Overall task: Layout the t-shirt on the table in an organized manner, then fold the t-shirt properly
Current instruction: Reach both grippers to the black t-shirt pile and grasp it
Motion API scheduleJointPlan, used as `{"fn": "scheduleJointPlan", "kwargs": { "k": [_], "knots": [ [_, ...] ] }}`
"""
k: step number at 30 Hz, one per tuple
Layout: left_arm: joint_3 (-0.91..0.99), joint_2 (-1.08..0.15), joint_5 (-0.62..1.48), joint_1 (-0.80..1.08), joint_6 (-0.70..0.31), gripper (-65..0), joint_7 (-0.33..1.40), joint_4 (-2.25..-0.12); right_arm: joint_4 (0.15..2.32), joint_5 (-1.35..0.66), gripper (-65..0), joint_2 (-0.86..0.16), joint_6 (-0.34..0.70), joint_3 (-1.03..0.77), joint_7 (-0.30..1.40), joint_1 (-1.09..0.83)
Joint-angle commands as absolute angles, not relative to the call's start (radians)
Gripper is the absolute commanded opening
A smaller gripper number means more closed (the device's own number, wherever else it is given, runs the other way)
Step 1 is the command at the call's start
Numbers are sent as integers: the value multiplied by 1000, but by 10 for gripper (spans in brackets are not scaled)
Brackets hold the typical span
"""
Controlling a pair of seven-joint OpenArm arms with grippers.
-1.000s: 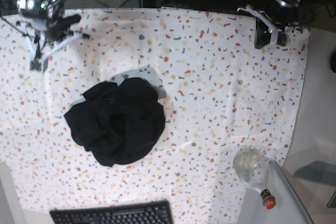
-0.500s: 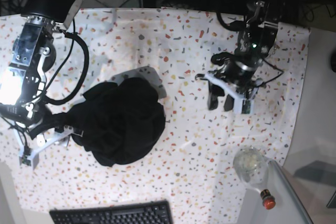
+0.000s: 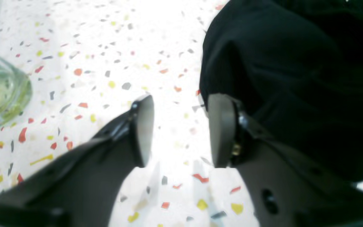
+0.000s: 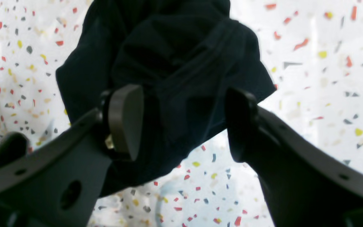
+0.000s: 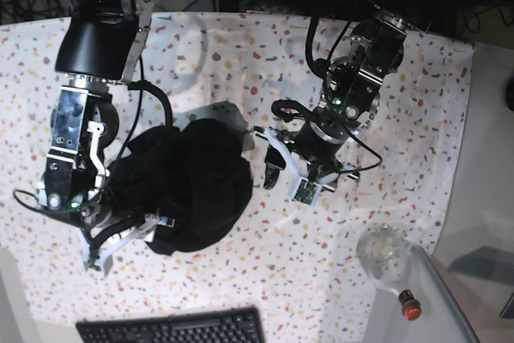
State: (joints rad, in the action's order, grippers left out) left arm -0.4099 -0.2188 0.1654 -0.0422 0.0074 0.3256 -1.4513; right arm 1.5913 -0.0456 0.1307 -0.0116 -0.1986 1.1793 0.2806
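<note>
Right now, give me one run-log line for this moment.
stage: approach | black cloth t-shirt: crumpled heap on speckled white table | left gripper: open, beside heap | right gripper: open, jaws straddling shirt edge

A plain black t-shirt (image 5: 189,186) lies on a bench (image 5: 418,118) clad in white cloth flecked red, orange, yellow and grey. Both tools, left (image 3: 180,130) and right (image 4: 184,121), are dark grey to black. A clear bottle (image 5: 387,256) with a red cap and a black keyboard (image 5: 173,328) sit at the near edge.
</note>
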Motion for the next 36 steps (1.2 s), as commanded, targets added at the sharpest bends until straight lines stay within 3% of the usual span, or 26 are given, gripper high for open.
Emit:
{"fn": "scheduleJointPlan", "kwargs": {
  "k": [1,3,8,10,14,16,17,20,22,36],
  "knots": [
    [-409,-213,170,-58,5,-318,300,-1468,1600,-51,-251,131,-12,-194,1155,315],
    [-410,-202,170,-58,5,-280,300,-1465,1584,-51,-237,131,-12,-188,1150,315],
    [-409,-182,170,-70,-8,-267,300,-1409,1483,-51,-240,131,-39,-196,1104,331],
    [-409,-165,170,-70,-74,-267,300,-1391,1442,-53,-240,130,-108,-193,1059,331],
    [-409,-134,160,-68,-151,-273,300,-1349,1422,-54,-240,130,-131,-194,1035,320],
    [-409,-130,163,-68,-185,-347,300,-1325,1437,-54,-272,128,-133,-196,1036,309],
    [-409,-130,170,-65,-208,-426,300,-1319,1446,-54,-314,128,-133,-196,1040,303],
    [-409,-136,170,-58,-266,-650,300,-1317,1474,-54,-504,124,-128,-196,1040,269],
    [-409,-137,170,-56,-275,-650,300,-1319,1503,-54,-650,108,-128,-194,1040,243],
    [-394,-237,162,85,-275,-650,309,-1643,1768,-54,-650,87,-125,-186,1082,31]
  ]
}}
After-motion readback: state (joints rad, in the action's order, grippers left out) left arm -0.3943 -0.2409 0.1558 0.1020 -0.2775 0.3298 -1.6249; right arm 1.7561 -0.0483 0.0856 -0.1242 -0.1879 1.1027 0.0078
